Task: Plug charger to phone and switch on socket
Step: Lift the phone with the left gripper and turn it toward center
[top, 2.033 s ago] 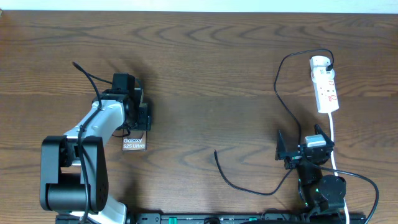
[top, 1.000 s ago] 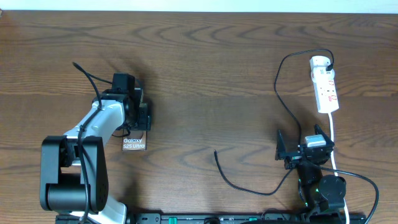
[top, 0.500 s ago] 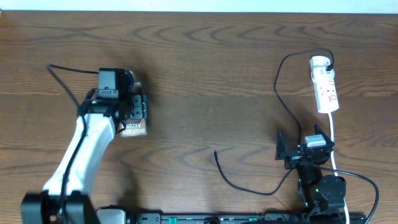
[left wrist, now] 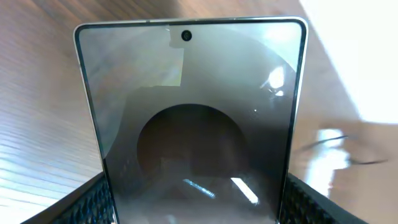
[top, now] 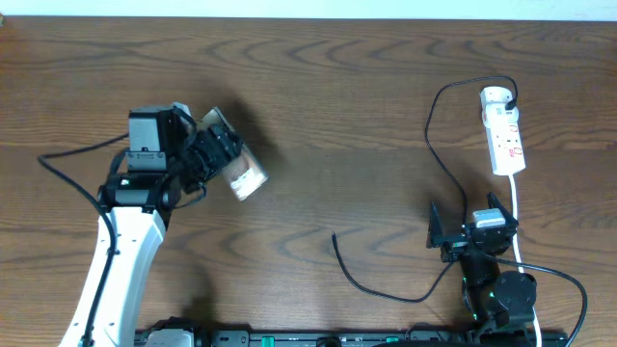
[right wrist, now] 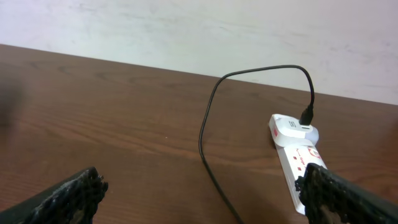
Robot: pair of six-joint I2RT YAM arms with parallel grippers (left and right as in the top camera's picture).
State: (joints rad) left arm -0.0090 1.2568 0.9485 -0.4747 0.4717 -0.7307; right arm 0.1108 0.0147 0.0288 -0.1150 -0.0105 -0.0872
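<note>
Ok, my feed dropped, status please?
Left jaws shut on slim bronze-backed smartphone, held off the wooden table. Right jaws open, empty. Thin black charger cable, tip loose on table. Nothing else between them.

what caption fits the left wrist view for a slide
Left end effector grips the phone by its edges, glossy screen facing us, wooden table behind
</note>
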